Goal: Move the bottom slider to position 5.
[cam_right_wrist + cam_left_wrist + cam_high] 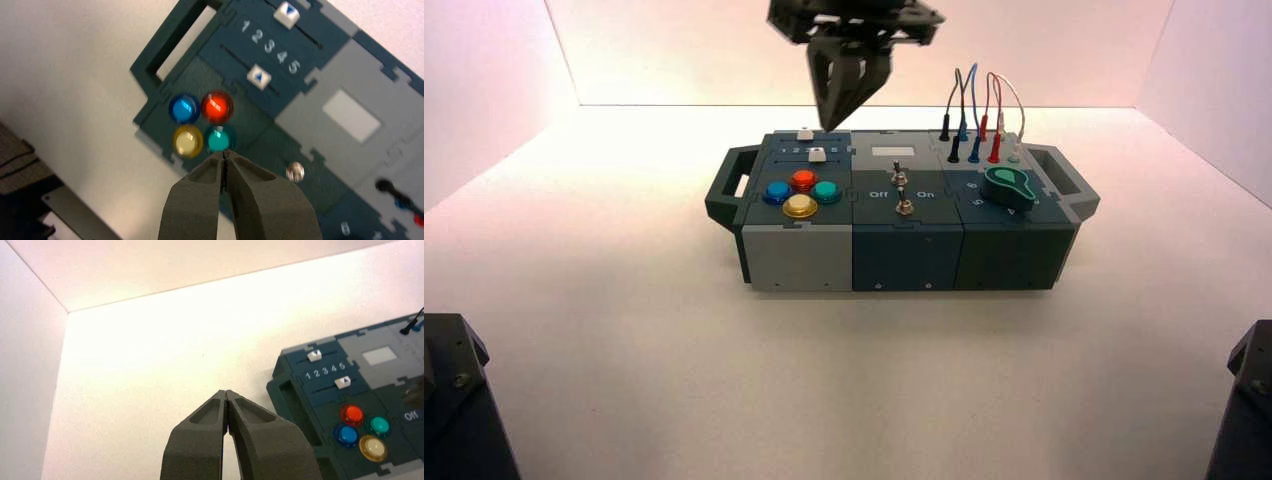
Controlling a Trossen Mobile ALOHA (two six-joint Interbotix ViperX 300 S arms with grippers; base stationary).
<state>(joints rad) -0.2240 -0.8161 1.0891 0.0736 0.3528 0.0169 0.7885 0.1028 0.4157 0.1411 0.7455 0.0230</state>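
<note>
White boxy bottom slider [259,77] sits between digits 3 and 4; right gripper [224,154], fingers pressed together, hovers over the round buttons.

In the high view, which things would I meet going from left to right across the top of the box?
Left handle → blue button → red button → teal button → toggle levers → green knob → right handle.

A lab test enclosure; plain white walls [484,90], white floor [624,330], one control box [902,250]
</note>
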